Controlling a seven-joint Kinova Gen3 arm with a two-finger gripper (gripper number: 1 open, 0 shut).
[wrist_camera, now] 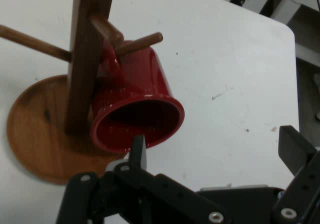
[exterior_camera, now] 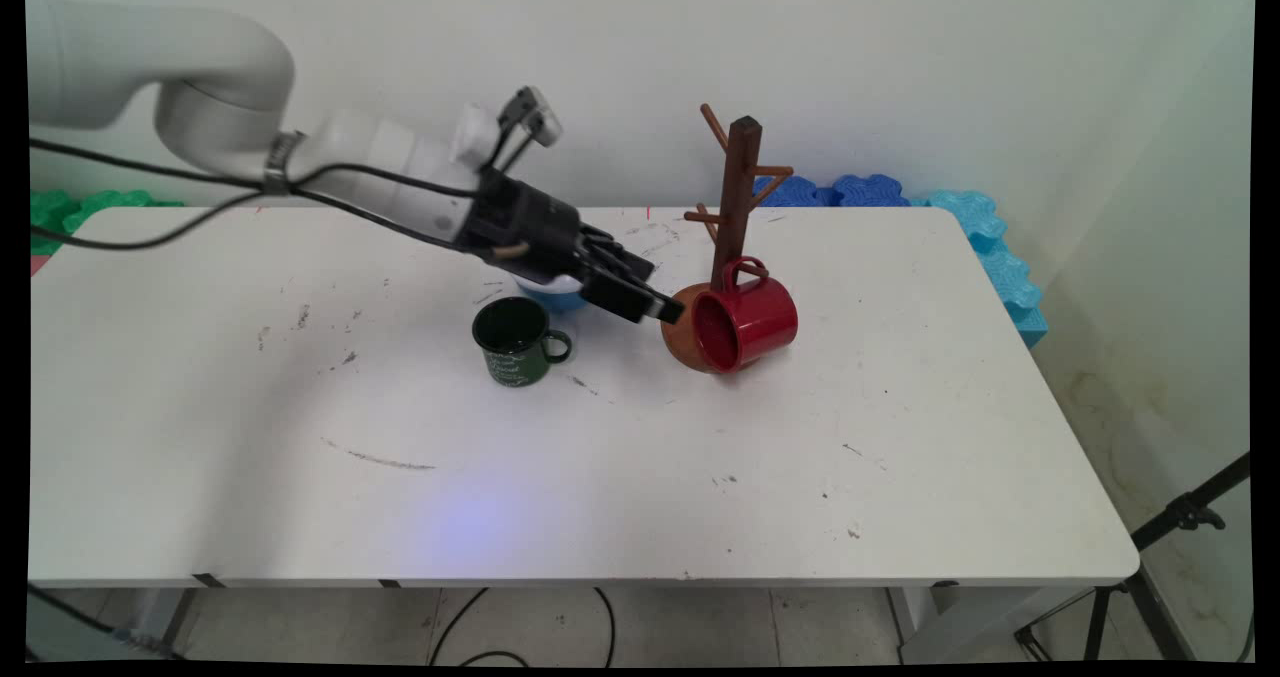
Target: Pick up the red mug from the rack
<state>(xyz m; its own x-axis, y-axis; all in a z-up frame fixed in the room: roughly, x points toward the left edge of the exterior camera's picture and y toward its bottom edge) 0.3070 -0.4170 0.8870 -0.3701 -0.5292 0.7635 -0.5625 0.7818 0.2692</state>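
On the white counter (exterior_camera: 250, 477), toward its left-middle, a dark green mug (exterior_camera: 516, 341) stands upright with its handle to the right. Just behind it a blue bowl (exterior_camera: 560, 295) peeks out under my arm. My claw (exterior_camera: 655, 302) hangs between the green mug and the red mug (exterior_camera: 745, 322), spread wide and holding nothing, one fingertip (wrist_camera: 138, 149) right at the red mug's rim. The red mug tilts mouth-down, its handle hooked on a low peg of the wooden mug tree (exterior_camera: 738, 197).
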